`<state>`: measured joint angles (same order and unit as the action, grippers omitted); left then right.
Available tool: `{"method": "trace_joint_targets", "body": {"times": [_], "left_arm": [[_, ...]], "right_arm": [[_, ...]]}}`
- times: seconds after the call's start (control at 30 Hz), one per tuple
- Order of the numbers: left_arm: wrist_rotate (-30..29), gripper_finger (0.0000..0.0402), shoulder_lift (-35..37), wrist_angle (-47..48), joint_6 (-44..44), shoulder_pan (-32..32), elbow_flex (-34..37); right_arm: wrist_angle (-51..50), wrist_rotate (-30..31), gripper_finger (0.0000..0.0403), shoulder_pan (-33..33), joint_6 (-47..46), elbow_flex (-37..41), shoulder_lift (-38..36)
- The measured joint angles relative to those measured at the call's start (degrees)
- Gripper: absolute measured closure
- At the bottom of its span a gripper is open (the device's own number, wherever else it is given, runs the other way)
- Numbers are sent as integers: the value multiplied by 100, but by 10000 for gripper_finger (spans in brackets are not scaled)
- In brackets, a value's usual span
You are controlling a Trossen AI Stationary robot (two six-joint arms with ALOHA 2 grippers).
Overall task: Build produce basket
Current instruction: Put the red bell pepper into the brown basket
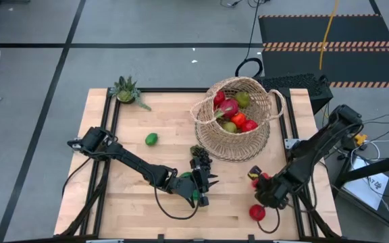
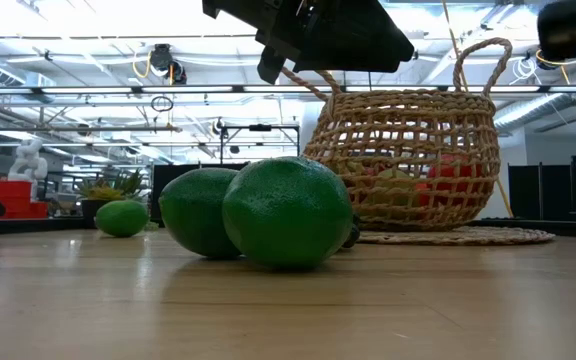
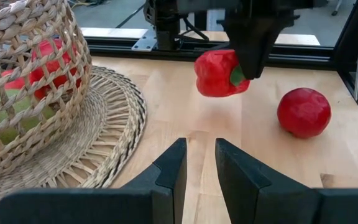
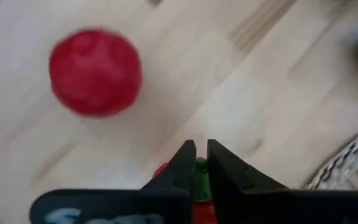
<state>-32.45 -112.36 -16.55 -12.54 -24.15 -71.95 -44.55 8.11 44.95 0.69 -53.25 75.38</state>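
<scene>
Right gripper (image 1: 261,181) near the bench's (image 1: 140,182) front edge — clamped on a red pepper's (image 3: 219,73) green stem, red apple (image 1: 256,212) beside it, left gripper (image 3: 197,163) slightly parted — empty, basket (image 1: 238,145) by the far edge.

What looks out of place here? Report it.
Nothing is spilled or damaged. The basket stands upright on its mat. The only misfit is the spiky potted plant at the far left corner of the table: not produce. The right gripper pinches a red piece by its green stem.
</scene>
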Motion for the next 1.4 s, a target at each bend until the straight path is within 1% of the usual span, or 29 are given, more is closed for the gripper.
{"method": "trace_joint_targets", "body": {"times": [0.27, 0.53, 0.7, 0.9, 1.07, 1.17, 1.23, 1.33, 1.4], "left_arm": [[0, 314, 0, -1, -8, -4, -1], [0, 314, 0, -1, -12, -6, -1], [0, 314, 0, -1, -28, -6, -1], [0, 314, 0, -2, -25, -16, -1], [0, 314, 0, -3, -29, -31, -1], [0, 314, -2, -3, -28, -52, -1], [0, 314, -2, -3, -24, -63, -1], [0, 314, -2, -5, -9, -63, -1], [0, 314, -2, -7, -12, -63, -1]], "right_arm": [[360, 674, 384, 0, -8, 0, -401], [601, 1047, 384, 0, -149, 0, -676], [705, 1389, 384, 0, -358, 0, -860], [896, 2216, 384, 0, -902, 0, -923], [1463, 2625, 384, -2, -879, 0, -923], [1740, 2714, 385, -2, -822, 0, -934], [1923, 2923, 385, -2, -816, 0, -936], [2097, 3406, 385, -4, -947, 0, -936], [2216, 3562, 385, -5, -964, 0, -936]]}}
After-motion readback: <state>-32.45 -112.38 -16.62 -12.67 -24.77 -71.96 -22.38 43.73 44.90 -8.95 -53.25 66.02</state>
